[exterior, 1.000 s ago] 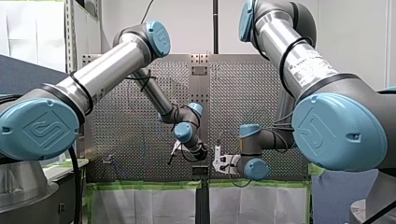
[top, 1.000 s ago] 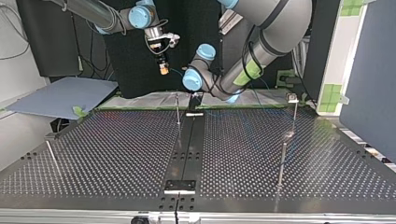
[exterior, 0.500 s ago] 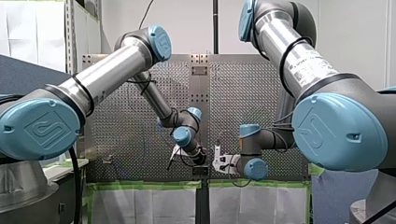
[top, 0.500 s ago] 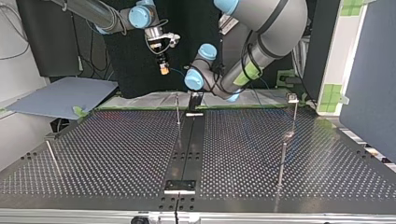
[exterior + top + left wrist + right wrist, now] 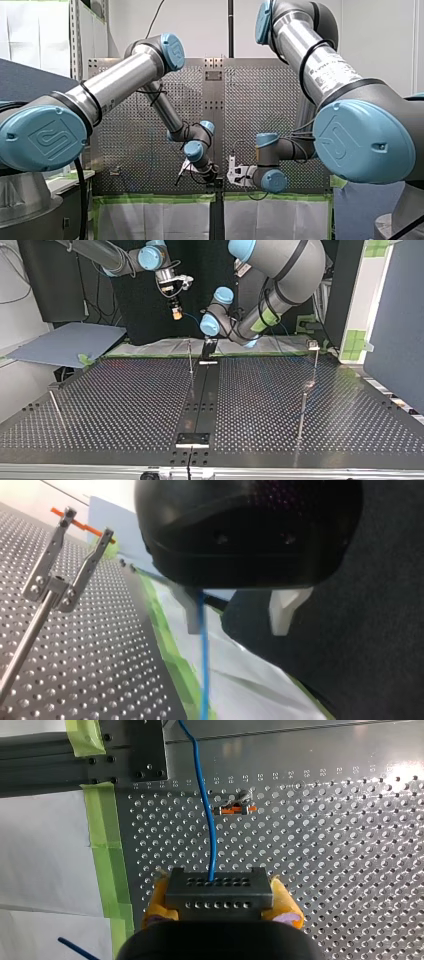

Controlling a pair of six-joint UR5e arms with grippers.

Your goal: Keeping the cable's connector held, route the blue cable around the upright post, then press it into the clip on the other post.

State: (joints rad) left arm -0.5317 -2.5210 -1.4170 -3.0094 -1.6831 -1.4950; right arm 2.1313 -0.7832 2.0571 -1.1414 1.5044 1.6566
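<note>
In the right wrist view my right gripper (image 5: pixel 220 909) is shut, its yellow pads (image 5: pixel 156 904) clamping a dark grey connector (image 5: pixel 218 887). The blue cable (image 5: pixel 207 815) leaves the connector and runs ahead over the perforated table. In the left wrist view my left gripper (image 5: pixel 237 627) is open. The blue cable (image 5: pixel 203 660) passes between its pale fingers (image 5: pixel 192 614), close against one. A forked clip with an orange piece tops a thin post (image 5: pixel 64 577) beside that gripper. In the top view my right gripper (image 5: pixel 175 312) hangs above the table's far edge and my left gripper (image 5: pixel 207 347) stands low beside a post (image 5: pixel 190 357).
More thin posts stand on the table at the top view's right (image 5: pixel 316 360), (image 5: pixel 302 412) and left (image 5: pixel 56 409). Green tape (image 5: pixel 102 845) and white sheeting line the table's edge under the grippers. A dark rail (image 5: pixel 200 400) runs down the table's middle.
My left arm's wrist has sunk lower and drifted toward the front view's left, with its gripper staying near the post. My right arm has not moved.
</note>
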